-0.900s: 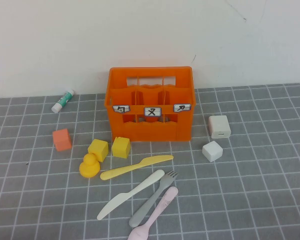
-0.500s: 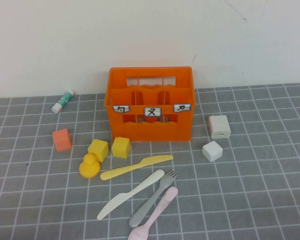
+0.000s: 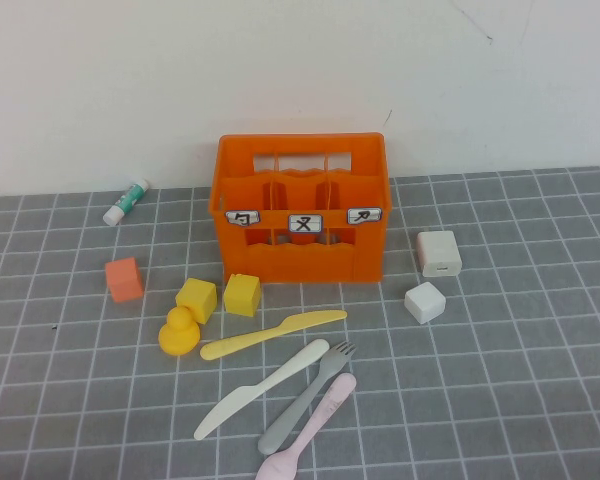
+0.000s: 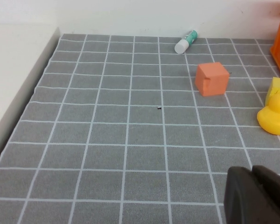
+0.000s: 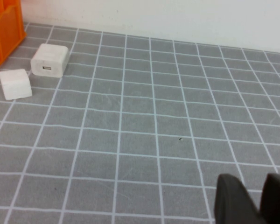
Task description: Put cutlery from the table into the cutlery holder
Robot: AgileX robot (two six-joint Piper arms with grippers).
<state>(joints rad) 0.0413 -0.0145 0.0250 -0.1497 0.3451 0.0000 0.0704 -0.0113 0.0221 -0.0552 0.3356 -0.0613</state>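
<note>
Left end effector (image 4: pixel 254 196) shut, right end effector (image 5: pixel 254 198) parted, both empty.

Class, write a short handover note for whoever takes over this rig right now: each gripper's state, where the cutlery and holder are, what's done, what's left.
Left gripper: shut, empty, parked over the table's left side.
Right gripper: slightly open, empty, over bare tiles on the right.
Cutlery holder: upright at the back, nothing visible inside.
Yellow knife, cream-white knife, grey fork and pale pink spoon lie on the table in front.
Done: nothing. Left: all four pieces.
</note>
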